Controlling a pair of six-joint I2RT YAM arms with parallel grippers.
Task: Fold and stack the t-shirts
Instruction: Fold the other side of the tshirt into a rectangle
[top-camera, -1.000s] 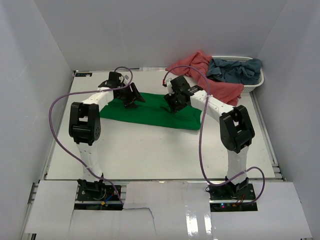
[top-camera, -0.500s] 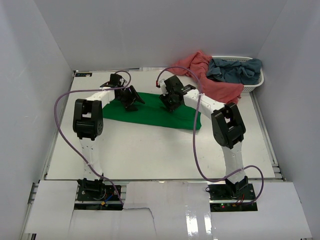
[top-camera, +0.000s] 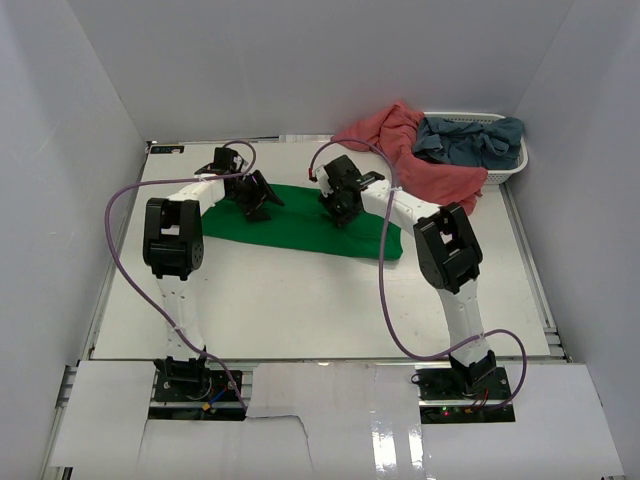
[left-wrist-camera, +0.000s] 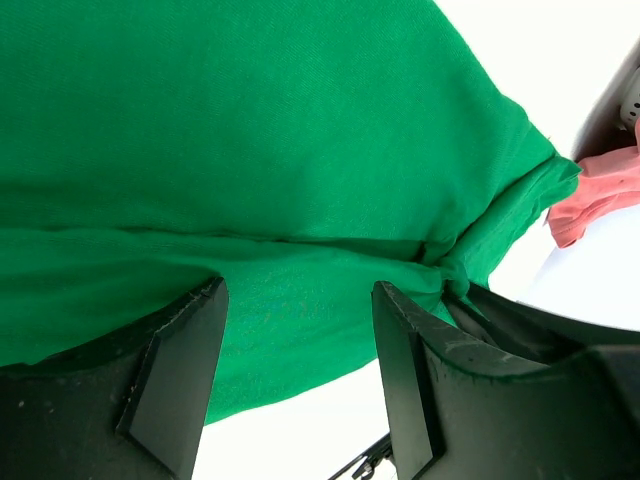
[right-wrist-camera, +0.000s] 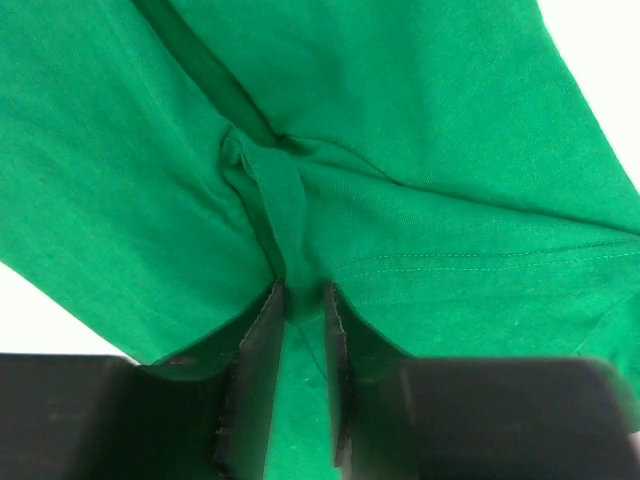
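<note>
- Green t-shirt (top-camera: 300, 232) lies spread across the middle of the white worktop (top-camera: 300, 310).
- Left end effector (left-wrist-camera: 298, 300) sits low over its left part, fingers spread wide.
- Right end effector (right-wrist-camera: 300, 300) pinches a raised fold of the green cloth.
- Salmon-pink t-shirt (top-camera: 430, 170) and grey-blue t-shirt (top-camera: 470, 138) drape over a white basket (top-camera: 517, 165), far right.

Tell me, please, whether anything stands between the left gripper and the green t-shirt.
Nothing visible does. The left gripper hangs open directly over the green t-shirt, and only bare green cloth shows between its fingers. The pink t-shirt lies off to one side, clear of the gripper.
</note>
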